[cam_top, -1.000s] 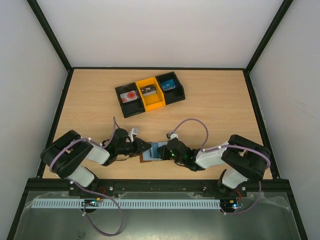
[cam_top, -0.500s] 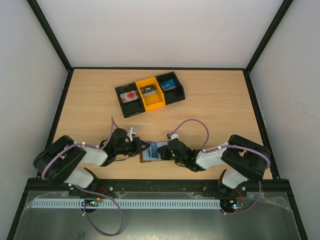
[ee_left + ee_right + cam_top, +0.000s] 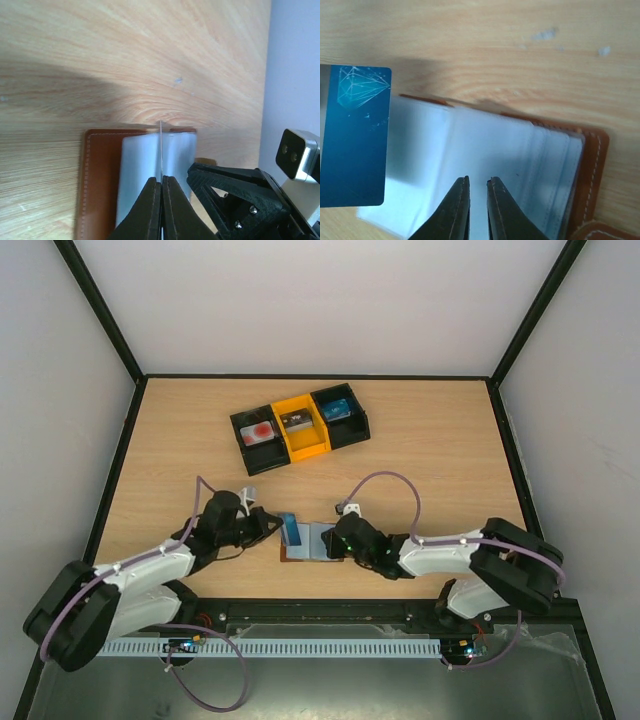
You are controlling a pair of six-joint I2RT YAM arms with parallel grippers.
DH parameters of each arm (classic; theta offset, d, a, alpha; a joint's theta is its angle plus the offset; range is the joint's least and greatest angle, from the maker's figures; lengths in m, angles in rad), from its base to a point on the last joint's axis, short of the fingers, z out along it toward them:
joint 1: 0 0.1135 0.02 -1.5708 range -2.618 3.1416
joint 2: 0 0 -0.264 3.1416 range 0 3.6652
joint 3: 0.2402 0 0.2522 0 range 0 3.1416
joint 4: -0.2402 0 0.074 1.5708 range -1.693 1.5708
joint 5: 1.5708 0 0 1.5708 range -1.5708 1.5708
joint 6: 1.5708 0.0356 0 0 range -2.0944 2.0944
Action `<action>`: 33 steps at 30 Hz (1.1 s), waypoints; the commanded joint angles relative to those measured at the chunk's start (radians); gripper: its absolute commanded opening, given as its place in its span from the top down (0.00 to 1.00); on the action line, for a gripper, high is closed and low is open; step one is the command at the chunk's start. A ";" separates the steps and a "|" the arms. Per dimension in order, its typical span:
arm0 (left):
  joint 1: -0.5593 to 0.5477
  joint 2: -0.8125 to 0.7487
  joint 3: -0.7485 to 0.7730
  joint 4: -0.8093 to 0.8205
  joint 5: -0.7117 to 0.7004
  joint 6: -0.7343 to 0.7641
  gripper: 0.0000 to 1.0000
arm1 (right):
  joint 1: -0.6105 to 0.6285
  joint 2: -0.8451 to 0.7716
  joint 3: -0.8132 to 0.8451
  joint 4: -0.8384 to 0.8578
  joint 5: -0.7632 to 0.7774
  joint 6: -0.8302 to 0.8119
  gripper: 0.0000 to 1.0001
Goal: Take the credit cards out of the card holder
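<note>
Fingers of the left gripper pinch a thin dark-blue plastic card edgewise over the open brown leather wallet lying on the wooden table. The right gripper is just above the wallet's pale pockets with its fingers nearly together; its grip is unclear.

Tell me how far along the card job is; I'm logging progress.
Done: the tray already holds three cards, one per compartment. In hand: the left tool pinches a blue card, out of the open holder, with the right tool over it. Left: setting that card down; the pockets look empty, though I can't be sure.
</note>
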State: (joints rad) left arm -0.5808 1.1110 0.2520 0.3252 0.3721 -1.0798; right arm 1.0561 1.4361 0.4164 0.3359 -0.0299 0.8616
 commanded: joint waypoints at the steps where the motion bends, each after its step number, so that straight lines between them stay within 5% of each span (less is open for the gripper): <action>1: 0.022 -0.101 0.060 -0.147 0.005 0.027 0.97 | 0.002 -0.097 0.043 -0.080 0.066 -0.137 0.88; 6: 0.059 -0.185 0.116 -0.234 0.072 0.036 0.97 | 0.005 -0.211 0.033 0.022 0.088 -0.371 0.78; 15: 0.106 -0.290 0.167 -0.284 0.205 -0.015 0.97 | 0.069 -0.366 -0.154 0.468 0.027 -1.033 0.82; 22: 0.131 -0.332 0.183 -0.279 0.291 -0.095 0.97 | 0.080 -0.348 -0.173 0.501 -0.026 -1.344 0.73; 33: 0.134 -0.429 0.080 -0.141 0.281 -0.334 0.97 | 0.090 -0.352 -0.181 0.521 -0.101 -1.605 0.70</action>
State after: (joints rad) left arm -0.4530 0.7166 0.3626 0.1192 0.6289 -1.2957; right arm 1.1339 1.0943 0.2508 0.8314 -0.0875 -0.6075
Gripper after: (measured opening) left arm 0.028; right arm 0.288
